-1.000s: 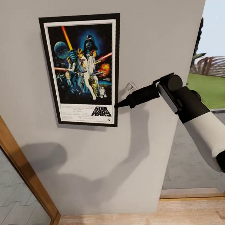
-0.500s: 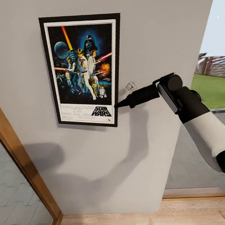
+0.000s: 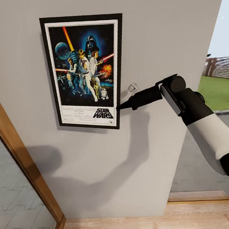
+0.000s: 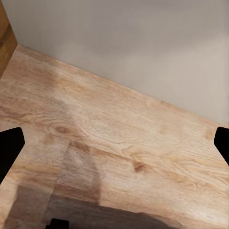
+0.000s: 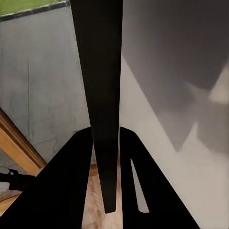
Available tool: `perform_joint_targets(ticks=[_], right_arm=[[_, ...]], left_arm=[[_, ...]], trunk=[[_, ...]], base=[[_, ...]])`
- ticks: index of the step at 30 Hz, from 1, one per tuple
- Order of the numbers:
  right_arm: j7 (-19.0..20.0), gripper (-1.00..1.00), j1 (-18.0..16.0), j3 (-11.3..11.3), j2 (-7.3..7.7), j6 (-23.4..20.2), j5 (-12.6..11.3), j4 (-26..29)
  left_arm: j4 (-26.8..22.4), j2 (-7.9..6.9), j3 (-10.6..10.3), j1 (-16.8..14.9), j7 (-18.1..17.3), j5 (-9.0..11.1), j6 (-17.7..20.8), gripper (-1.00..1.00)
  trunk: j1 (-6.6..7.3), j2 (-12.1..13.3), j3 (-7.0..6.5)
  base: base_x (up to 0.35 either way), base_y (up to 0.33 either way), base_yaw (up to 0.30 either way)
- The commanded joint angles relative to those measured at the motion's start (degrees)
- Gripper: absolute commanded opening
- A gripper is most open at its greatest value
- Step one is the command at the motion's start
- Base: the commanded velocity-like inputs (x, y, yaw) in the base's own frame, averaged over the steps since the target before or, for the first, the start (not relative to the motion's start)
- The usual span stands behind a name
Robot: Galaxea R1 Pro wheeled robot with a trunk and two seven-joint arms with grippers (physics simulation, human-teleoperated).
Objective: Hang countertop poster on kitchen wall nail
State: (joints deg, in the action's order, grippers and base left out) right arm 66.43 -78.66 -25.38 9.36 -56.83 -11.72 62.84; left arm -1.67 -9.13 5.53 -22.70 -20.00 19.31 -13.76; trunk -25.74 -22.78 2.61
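The poster (image 3: 85,70), black-framed with the Star Wars logo at its foot, stands upright and a little in front of the pale grey wall (image 3: 162,28). My right gripper (image 3: 118,108) is shut on the lower part of its right edge. In the right wrist view that black frame edge (image 5: 100,71) runs between the two fingers (image 5: 71,191) of the right gripper (image 5: 105,131). My left gripper (image 4: 114,148) hangs low over the wooden floor, open and empty. I cannot make out any wall nail. The kitchen countertop is out of view.
A wooden door frame (image 3: 23,159) with glass stands at the left. The wall ends at a corner (image 3: 207,69) on the right, with grass and paving outside beyond it. Wooden floor (image 3: 137,226) lies below.
The whole view has shifted: the wall's right corner and the door frame slid right in the picture, while the poster and my right arm kept their place in it.
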Motion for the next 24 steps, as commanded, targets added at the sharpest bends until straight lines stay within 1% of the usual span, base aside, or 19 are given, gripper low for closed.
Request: perform_joint_targets(ticks=[1,12,24], right_arm=[[0.03,-1.00,-0.09,-0.11,0.04,-0.30,-0.25,0.00],[0.02,-1.00,-0.09,-0.15,0.04,-0.30,-0.24,0.00],[0.02,-1.00,-0.07,-0.20,0.04,-0.30,-0.29,0.00]], left_arm=[[0.09,-0.01,0.44,-0.06,-0.39,0.03,-0.07,1.00],[0.09,-0.01,0.44,-0.06,-0.39,0.05,-0.06,1.00],[0.09,-0.01,0.44,-0.06,-0.39,0.09,-0.08,1.00]], trunk=[[-0.04,-0.14,0.14],[-0.04,-0.14,0.14],[-0.04,-0.14,0.14]], base=[[0.000,0.005,0.000],[0.000,0.059,0.000],[0.000,0.009,0.000]])
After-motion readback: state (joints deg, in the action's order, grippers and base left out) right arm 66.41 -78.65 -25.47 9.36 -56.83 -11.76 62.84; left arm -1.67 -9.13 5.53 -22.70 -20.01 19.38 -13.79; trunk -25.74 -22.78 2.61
